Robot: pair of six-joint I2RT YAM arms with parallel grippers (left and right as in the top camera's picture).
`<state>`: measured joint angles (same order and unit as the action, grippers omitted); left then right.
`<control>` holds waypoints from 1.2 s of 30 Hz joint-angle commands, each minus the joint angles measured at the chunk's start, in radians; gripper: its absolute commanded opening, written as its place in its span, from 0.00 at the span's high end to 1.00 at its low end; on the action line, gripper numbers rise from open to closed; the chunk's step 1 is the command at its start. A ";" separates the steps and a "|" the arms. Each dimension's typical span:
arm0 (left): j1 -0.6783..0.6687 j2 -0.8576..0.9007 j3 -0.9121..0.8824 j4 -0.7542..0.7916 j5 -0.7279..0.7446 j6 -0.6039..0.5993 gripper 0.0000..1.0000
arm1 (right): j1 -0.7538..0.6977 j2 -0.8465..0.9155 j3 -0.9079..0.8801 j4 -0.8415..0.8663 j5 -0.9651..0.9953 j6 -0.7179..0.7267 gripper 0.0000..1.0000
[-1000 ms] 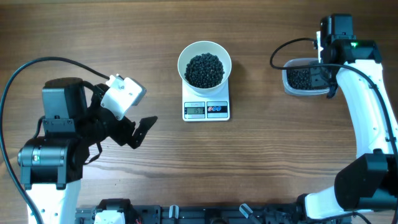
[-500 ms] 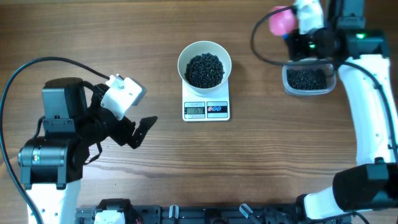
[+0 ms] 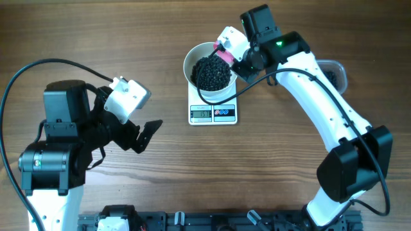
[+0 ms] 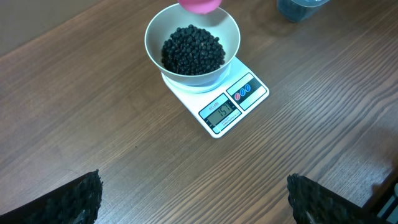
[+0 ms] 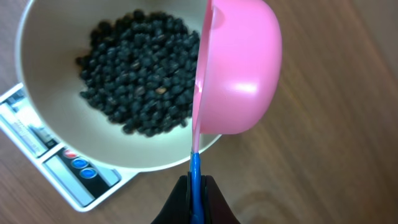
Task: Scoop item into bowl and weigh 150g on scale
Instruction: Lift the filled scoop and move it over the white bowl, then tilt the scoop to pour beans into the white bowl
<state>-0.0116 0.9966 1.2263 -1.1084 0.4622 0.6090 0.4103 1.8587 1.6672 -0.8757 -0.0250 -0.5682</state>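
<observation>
The pink scoop (image 5: 239,68), clamped by its handle in the right gripper (image 5: 194,186), should be tipped gently while the scale (image 5: 59,177) display is watched. The black beads (image 5: 140,74) are heaped in the white bowl (image 5: 40,118) on the scale, just beside the scoop's mouth. The left gripper (image 4: 194,199) is spread open, well apart from the bowl.

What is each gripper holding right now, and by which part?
The right gripper is shut on a pink scoop, pinching its blue handle near the cup. The left gripper is open and holds nothing.
</observation>
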 commanded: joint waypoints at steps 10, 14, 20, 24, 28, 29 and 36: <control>0.005 0.001 0.018 -0.001 0.016 0.015 0.00 | 0.040 0.073 0.014 0.053 0.069 -0.113 0.96; 0.005 0.001 0.018 -0.001 0.016 0.015 0.00 | 0.055 0.105 0.014 0.052 0.082 -0.116 0.95; 0.005 0.001 0.018 -0.001 0.016 0.016 0.00 | 0.071 0.134 0.014 0.106 0.209 -0.144 0.96; 0.005 0.001 0.018 -0.001 0.016 0.016 0.00 | 0.085 0.147 0.014 0.115 0.212 -0.191 0.96; 0.005 0.001 0.018 -0.001 0.016 0.015 0.00 | 0.119 0.146 0.014 0.112 0.211 -0.188 0.96; 0.005 0.001 0.018 -0.001 0.016 0.015 0.00 | 0.127 0.146 0.014 0.108 0.211 -0.188 0.95; 0.005 0.001 0.018 -0.001 0.016 0.015 0.00 | 0.140 0.146 0.014 0.021 0.184 -0.161 0.96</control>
<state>-0.0116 0.9966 1.2263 -1.1080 0.4622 0.6090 0.5510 1.9862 1.6672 -0.8257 0.1696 -0.7418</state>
